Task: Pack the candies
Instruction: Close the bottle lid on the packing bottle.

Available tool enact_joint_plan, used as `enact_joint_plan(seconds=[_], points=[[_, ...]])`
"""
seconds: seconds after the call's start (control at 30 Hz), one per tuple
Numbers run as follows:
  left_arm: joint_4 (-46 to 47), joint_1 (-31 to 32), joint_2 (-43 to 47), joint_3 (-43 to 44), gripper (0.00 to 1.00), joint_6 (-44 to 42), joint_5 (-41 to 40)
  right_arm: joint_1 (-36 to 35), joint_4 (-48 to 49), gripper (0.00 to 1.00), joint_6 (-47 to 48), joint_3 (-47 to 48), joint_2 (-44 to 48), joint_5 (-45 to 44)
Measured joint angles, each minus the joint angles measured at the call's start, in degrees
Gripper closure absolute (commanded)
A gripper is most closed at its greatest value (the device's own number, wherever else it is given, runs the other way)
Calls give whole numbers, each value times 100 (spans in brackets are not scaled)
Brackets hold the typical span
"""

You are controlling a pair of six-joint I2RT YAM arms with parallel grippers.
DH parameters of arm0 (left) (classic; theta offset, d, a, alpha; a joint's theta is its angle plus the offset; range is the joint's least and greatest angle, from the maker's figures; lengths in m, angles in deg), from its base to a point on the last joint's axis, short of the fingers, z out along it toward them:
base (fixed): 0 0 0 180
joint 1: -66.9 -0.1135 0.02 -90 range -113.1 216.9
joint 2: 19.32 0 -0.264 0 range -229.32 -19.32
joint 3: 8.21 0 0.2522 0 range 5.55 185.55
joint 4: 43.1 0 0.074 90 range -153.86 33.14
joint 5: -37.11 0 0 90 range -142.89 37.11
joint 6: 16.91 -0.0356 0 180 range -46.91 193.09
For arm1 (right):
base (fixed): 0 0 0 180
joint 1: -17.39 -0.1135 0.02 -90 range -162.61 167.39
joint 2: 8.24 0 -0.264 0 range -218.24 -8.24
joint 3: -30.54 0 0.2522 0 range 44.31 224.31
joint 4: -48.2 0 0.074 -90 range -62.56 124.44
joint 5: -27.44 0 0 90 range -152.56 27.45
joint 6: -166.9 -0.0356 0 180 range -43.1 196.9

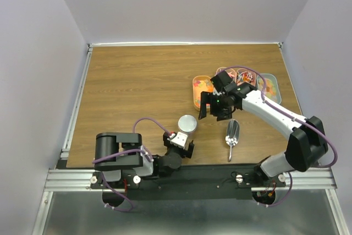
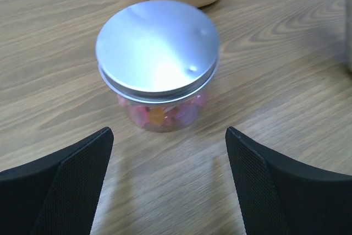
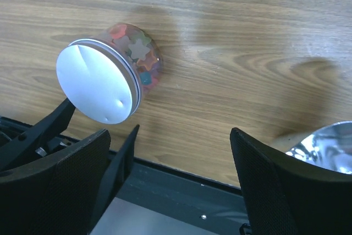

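Note:
A clear jar (image 1: 187,123) with a silver screw lid (image 2: 158,45) stands closed on the wooden table; the candies (image 2: 159,115), tiny pink, orange and purple sweets, show through its wall. The jar also shows in the right wrist view (image 3: 110,78). My left gripper (image 1: 181,140) is open and empty, just short of the jar, its jaws (image 2: 169,136) wide apart on either side. My right gripper (image 1: 214,113) is open and empty, raised above the table right of the jar, with its jaws (image 3: 170,136) spread wide.
A metal scoop (image 1: 232,133) lies on the table right of the jar; its bowl shows in the right wrist view (image 3: 324,149). An orange tray (image 1: 196,93) of sweets sits behind the jar, and more pastel trays (image 1: 269,83) stand at the back right.

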State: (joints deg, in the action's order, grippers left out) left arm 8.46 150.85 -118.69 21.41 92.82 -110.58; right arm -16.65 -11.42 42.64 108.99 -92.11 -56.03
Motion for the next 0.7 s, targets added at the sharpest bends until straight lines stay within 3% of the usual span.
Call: enact_joint_plan(seconds=[0.17, 0.7], points=[[713, -116, -227, -94, 5, -251, 260, 2, 81, 5, 151, 20, -208, 197], [1340, -660, -988, -140, 2, -826, 787, 2, 308, 8, 393, 286, -791, 560]])
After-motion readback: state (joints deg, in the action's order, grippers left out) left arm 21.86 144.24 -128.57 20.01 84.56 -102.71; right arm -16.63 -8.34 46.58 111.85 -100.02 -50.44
